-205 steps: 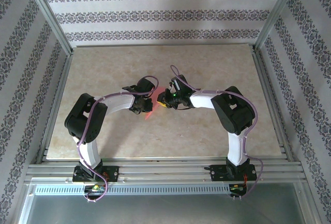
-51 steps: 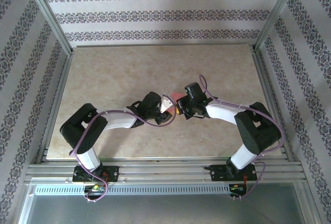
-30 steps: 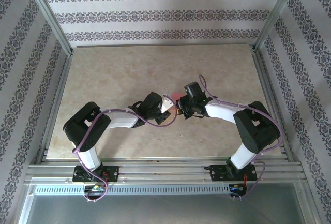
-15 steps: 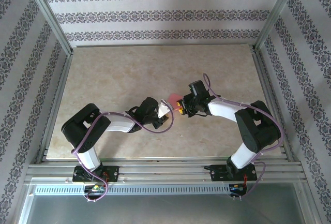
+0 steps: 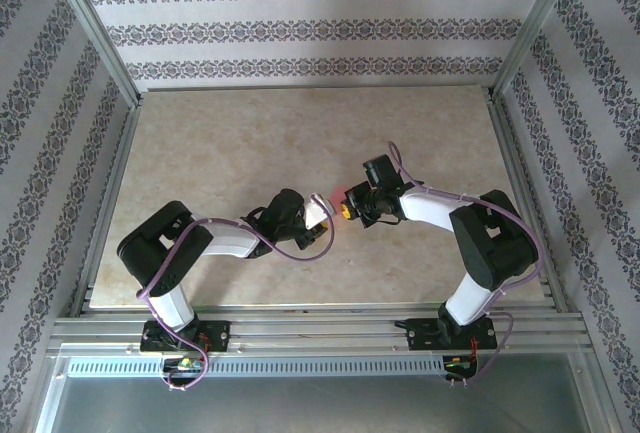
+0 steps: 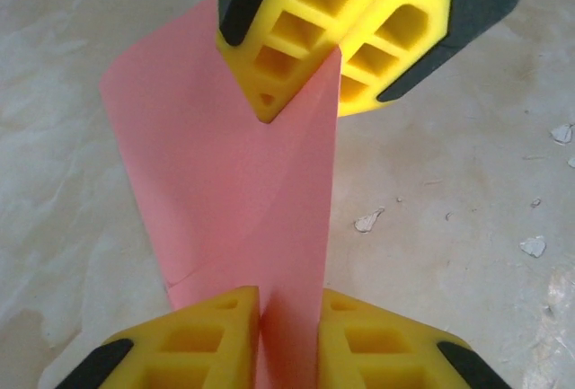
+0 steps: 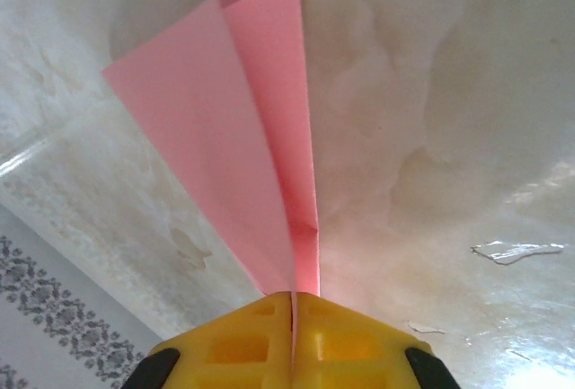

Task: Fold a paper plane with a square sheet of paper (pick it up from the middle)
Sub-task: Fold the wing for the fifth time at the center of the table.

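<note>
Paper (image 6: 243, 218) in mid-fold, held on edge over the tabletop (image 5: 220, 143) — left jaws open around one end, right jaws pinched shut on the opposite end.

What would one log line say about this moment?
left pincer: open around pink paper | right pincer: shut on opposite end | pink paper: creased lengthwise, spanning both pincers

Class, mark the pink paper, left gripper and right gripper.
pink paper (image 6: 225, 155): left wrist view, middle of its broad flap.
left gripper (image 6: 287, 299): left wrist view, between its fingertips.
right gripper (image 7: 293, 299): right wrist view, between its fingertips.
</note>
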Robot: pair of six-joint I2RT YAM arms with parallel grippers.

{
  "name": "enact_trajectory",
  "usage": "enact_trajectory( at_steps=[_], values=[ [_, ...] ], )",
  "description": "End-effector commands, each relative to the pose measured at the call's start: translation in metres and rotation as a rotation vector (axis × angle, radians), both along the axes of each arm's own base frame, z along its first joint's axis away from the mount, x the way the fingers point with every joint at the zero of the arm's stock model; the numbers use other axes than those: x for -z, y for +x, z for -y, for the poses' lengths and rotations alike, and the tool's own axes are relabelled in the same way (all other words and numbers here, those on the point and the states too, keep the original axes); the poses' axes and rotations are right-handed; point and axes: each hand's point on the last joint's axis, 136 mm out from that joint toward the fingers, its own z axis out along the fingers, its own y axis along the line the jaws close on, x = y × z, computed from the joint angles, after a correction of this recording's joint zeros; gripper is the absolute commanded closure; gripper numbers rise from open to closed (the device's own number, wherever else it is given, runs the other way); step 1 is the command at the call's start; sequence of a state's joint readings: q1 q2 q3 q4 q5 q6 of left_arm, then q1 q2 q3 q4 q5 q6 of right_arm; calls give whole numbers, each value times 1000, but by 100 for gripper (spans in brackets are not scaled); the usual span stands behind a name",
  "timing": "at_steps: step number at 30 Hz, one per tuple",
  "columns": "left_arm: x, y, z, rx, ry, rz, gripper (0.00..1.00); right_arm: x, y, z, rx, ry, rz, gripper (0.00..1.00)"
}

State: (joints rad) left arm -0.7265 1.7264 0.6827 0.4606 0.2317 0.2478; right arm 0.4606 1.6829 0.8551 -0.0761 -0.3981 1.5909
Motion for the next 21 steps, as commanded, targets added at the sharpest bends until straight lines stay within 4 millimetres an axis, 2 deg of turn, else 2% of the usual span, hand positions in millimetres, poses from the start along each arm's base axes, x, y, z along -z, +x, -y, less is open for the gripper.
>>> enact_trajectory(
  at_steps=[1,5,12,21],
  values=[
    [-13,2,6,25,-17,32,73,-7,5,-2,-12,-16,25,99],
    [-14,4,7,11,3,-9,67,-11,6,-5,-8,-31,39,99],
    [-8,9,3,-31,55,-53,67,-14,8,-7,3,-44,46,98],
    [0,11,0,-53,90,-71,74,-14,8,-8,0,-46,42,95]
  ],
)
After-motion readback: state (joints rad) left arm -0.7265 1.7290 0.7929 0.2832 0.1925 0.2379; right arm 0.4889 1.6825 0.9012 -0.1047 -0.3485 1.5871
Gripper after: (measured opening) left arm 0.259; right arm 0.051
